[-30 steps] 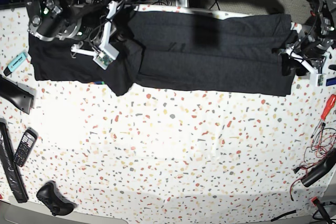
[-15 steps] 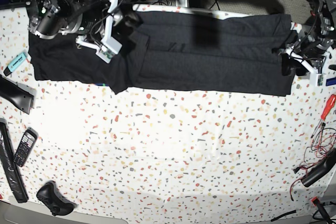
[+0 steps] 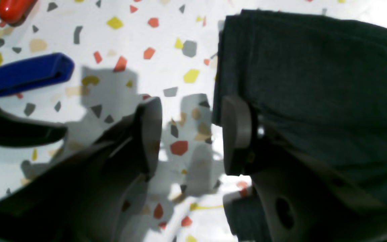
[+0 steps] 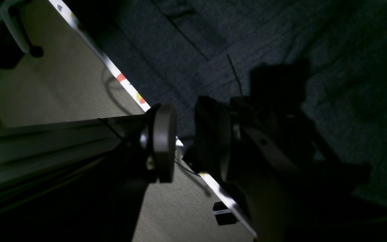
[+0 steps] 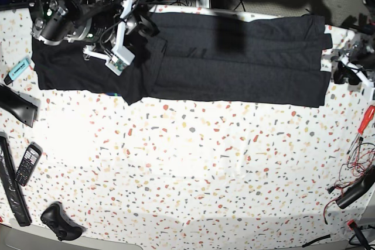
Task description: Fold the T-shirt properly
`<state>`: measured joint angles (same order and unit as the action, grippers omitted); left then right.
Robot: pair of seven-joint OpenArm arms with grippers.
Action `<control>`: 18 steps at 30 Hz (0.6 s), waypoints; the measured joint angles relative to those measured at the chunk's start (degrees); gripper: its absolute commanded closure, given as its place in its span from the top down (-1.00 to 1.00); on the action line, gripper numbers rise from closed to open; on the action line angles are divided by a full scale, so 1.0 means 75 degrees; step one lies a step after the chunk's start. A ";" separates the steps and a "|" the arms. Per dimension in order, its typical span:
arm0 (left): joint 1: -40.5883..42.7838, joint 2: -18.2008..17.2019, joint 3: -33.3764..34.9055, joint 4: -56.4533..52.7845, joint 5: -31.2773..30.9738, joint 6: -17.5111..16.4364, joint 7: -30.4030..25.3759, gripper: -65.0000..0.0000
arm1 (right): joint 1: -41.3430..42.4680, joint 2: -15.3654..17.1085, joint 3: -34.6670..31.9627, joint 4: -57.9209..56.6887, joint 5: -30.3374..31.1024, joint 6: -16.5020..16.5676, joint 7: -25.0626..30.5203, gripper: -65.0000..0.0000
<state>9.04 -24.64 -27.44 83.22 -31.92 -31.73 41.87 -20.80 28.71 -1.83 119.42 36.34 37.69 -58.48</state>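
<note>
L end effector (image 3: pixel 188 134) open, empty | R end effector (image 4: pixel 193 141) open | T-shirt (image 5: pixel 234 62) black, folded lengthwise band

The black T-shirt (image 5: pixel 234 62) lies folded lengthwise along the speckled desk (image 5: pixel 193 174), between both claws.

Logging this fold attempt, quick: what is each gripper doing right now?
Left gripper: open, empty, beside the T-shirt edge.
Right gripper: open, empty, above the T-shirt.
</note>
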 measured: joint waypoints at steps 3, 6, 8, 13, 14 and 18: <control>0.0111 -0.0321 0.0000 0.0003 -0.0714 -0.0082 0.0318 -0.15 | -0.0003 0.0000 0.0000 0.0000 -0.0003 0.0003 0.0012 -0.38; 0.0455 -0.0484 0.0000 0.0000 -0.1169 -0.0291 0.0423 -0.15 | -0.0003 -0.0003 0.0000 0.0000 0.0000 0.0003 0.0020 -0.38; 0.0650 -0.0463 0.0003 -0.0137 -0.1303 -0.0431 0.0414 -0.15 | -0.0003 -0.0003 0.0000 0.0000 0.0000 0.0003 0.0020 -0.38; 0.0711 -0.0449 0.0015 -0.1008 -0.2294 -0.0568 0.0603 -0.15 | 0.0000 0.0000 0.0000 0.0000 -0.0003 0.0003 0.0020 -0.38; 0.0714 -0.0449 0.0015 -0.1192 -0.2632 -0.0574 0.0618 -0.15 | -0.0003 0.0000 0.0000 0.0000 0.0000 0.0003 0.0020 -0.38; 0.0714 -0.0356 -0.0038 -0.1620 -0.3360 -0.0697 0.0819 -0.15 | -0.0003 0.0000 0.0000 0.0000 -0.0003 0.0003 0.0023 -0.38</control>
<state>14.39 -27.31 -27.73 71.07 -57.12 -36.95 48.01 -20.82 28.71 -1.83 119.42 36.32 37.71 -58.30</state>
